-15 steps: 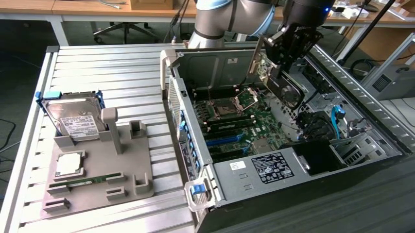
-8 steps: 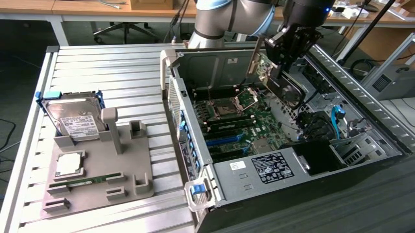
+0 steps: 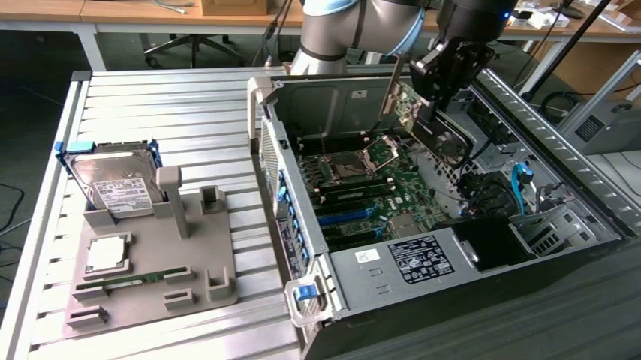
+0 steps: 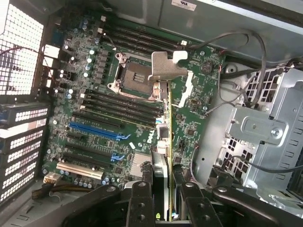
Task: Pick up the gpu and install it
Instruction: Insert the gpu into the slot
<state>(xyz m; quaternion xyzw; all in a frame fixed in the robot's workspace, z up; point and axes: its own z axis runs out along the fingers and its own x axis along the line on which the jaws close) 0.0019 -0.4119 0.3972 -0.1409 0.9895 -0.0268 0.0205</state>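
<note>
Your pincer [image 3: 446, 90] is clamped on the gpu [image 3: 440, 135], one finger on each face; in the wrist view the card [image 4: 163, 137] runs edge-on out from between the dark fingers [image 4: 142, 198], with its silvery bracket [image 4: 165, 71] at the far end. Sweeping from the exterior view's left, you have the slatted metal tabletop [image 3: 150, 105] carrying a grey holder [image 3: 200, 255]. A silver hard drive [image 3: 118, 187] with a white label stands upright in the holder's far end. Nearer you, a square silver chip [image 3: 107, 255] lies flat, and a narrow green memory stick [image 3: 135, 279] lies in a slot just beside it. Next comes the open computer case [image 3: 300, 105] lying on its side, its green motherboard [image 3: 371, 195] facing up. On the board you can see the empty processor socket [image 3: 350, 166], long black slots beside it and blue slots [image 3: 346, 219] closer to the near end. The gpu hangs above the far right part of that board, inside the case opening and tilted, just to the right of the socket. You cannot tell whether its lower edge touches the board. Farther right sit a black box [image 3: 496, 244] and a blue cable [image 3: 519, 184] by the metal drive cage.
</note>
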